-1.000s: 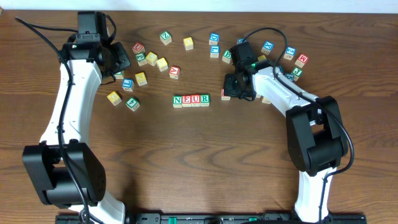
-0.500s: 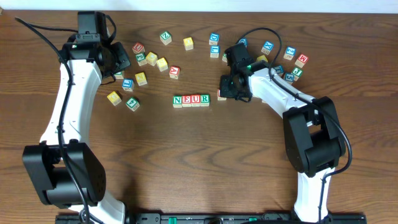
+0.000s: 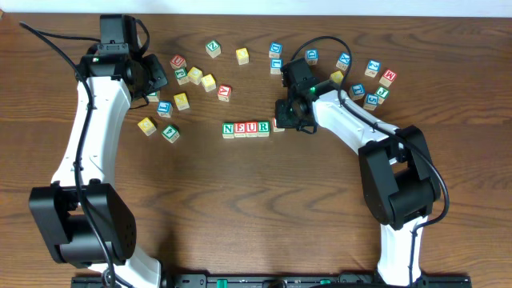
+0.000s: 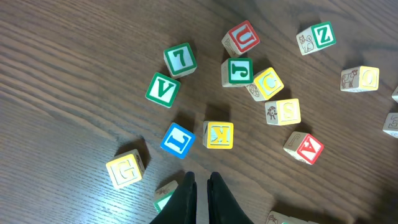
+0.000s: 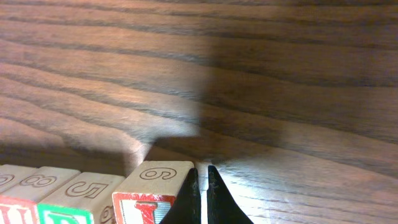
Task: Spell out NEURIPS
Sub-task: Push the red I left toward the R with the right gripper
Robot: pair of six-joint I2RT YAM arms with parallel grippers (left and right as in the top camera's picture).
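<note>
Four cubes spelling N E U R (image 3: 246,128) stand in a row at the table's middle. A red-framed I cube (image 3: 278,125) sits just right of the R, almost touching it. In the right wrist view the I cube (image 5: 158,186) has a 6 on top and lies against the left side of my right gripper (image 5: 202,180), which is shut and empty. My right gripper (image 3: 286,118) is low at that cube. My left gripper (image 4: 202,186) is shut and empty above loose cubes, among them a yellow S cube (image 4: 285,112). I cannot pick out a P cube.
Loose cubes lie under the left wrist: yellow K (image 4: 219,134), blue L (image 4: 178,139), yellow G (image 4: 125,168), green V (image 4: 163,89), red U (image 4: 241,38). More cubes are scattered at the back right (image 3: 372,80) and back middle (image 3: 242,55).
My right gripper has moved left, sliding the red I cube along the table up to the right end of the N E U R row. The left arm has not moved.
</note>
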